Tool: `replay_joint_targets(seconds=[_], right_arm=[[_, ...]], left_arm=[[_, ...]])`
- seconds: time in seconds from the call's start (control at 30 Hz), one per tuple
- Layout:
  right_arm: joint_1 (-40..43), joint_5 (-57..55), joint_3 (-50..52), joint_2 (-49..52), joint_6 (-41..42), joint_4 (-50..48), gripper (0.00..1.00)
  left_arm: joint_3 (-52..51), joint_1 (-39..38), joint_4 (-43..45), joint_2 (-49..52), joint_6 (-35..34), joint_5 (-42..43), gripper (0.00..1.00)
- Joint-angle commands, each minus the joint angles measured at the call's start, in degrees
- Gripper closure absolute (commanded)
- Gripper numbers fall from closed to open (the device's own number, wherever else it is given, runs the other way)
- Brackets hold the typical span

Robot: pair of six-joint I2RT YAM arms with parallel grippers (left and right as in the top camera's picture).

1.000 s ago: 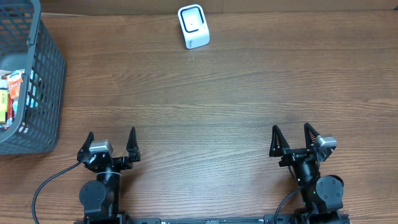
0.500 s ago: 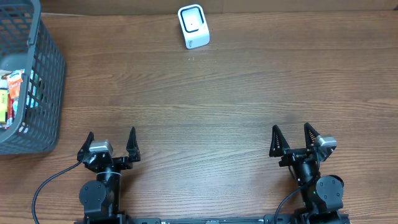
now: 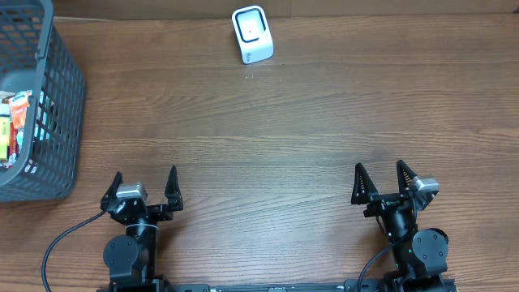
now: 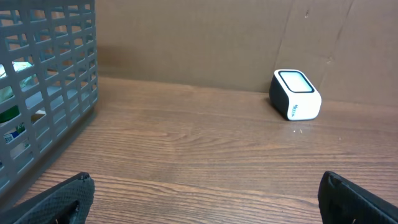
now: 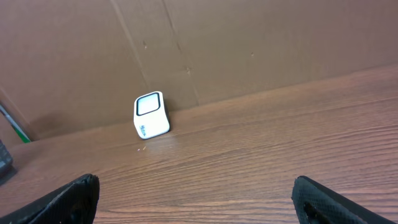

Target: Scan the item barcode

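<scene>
A small white barcode scanner [image 3: 252,34] with a dark window stands at the table's far edge; it shows in the left wrist view as scanner [image 4: 295,102] and in the right wrist view as scanner [image 5: 151,115]. Packaged items [image 3: 16,126] lie inside the grey basket [image 3: 57,97] at the far left, partly hidden by its mesh wall. My left gripper [image 3: 144,189] rests open near the front edge on the left, nothing between its fingers. At the front right, my right gripper [image 3: 381,180] is open too and holds nothing.
A brown cardboard wall [image 4: 205,37] runs behind the table. The basket wall [image 4: 43,93] stands left of the left gripper. Bare wooden tabletop [image 3: 268,138] spreads between the grippers and the scanner. A black cable [image 3: 57,243] loops by the left arm's base.
</scene>
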State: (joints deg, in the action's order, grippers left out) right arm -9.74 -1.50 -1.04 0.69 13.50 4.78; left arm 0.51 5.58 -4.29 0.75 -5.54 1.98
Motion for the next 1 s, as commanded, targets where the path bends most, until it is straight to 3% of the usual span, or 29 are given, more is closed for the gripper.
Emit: replay_joint_targets(seconds=[0.0, 0.97], right_arm=[[0.44, -0.33, 0.59, -0.52, -0.17, -0.13, 0.0], [0.44, -0.33, 0.59, -0.52, -0.17, -0.13, 0.0]], left_arm=[[-0.22, -0.42, 0.0, -0.5, 1.09, 0.81, 0.0], [-0.22, -0.42, 0.02, -0.5, 0.22, 1.01, 0.0]])
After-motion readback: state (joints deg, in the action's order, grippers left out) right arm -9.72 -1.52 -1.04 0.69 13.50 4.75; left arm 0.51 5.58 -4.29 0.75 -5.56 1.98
